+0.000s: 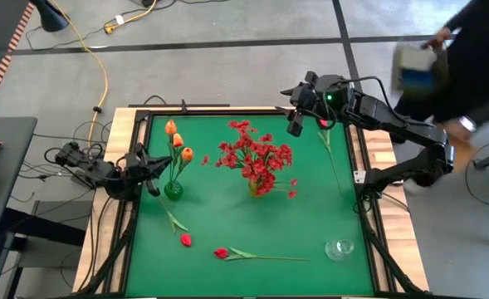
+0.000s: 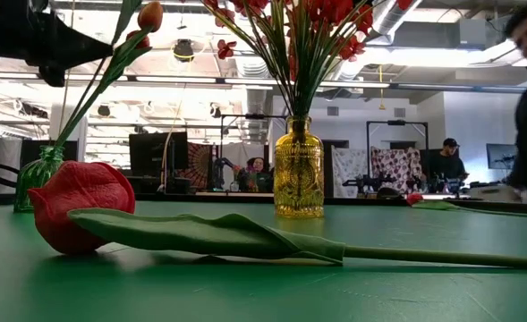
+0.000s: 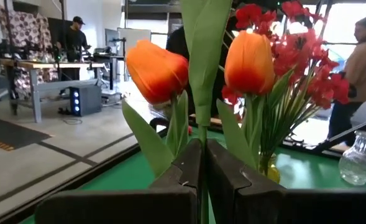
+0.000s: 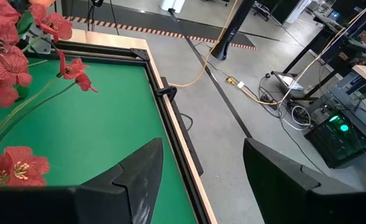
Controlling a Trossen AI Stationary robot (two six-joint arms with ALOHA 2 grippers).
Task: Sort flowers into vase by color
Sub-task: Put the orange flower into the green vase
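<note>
The green-topped table (image 1: pixel 227 224) with a pale wooden edge stands on a grey concrete floor (image 1: pixel 227 66) crossed by dark lines. A yellow cable (image 1: pixel 103 75) runs over the floor, and striped hazard tape (image 4: pixel 139 27) marks it further off. Beyond the table lies an open workshop with exposed ceiling ducts (image 2: pixel 384 18) and bright strip lights, dark monitors (image 2: pixel 156 156), patterned fabric panels (image 2: pixel 393 165) and another workbench (image 3: pixel 46 65). Several people stand or sit there, one in a dark sleeve (image 1: pixel 476 50) close by.

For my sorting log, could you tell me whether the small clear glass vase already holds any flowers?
No, the small clear glass vase stands empty near the table's front right corner.
</note>
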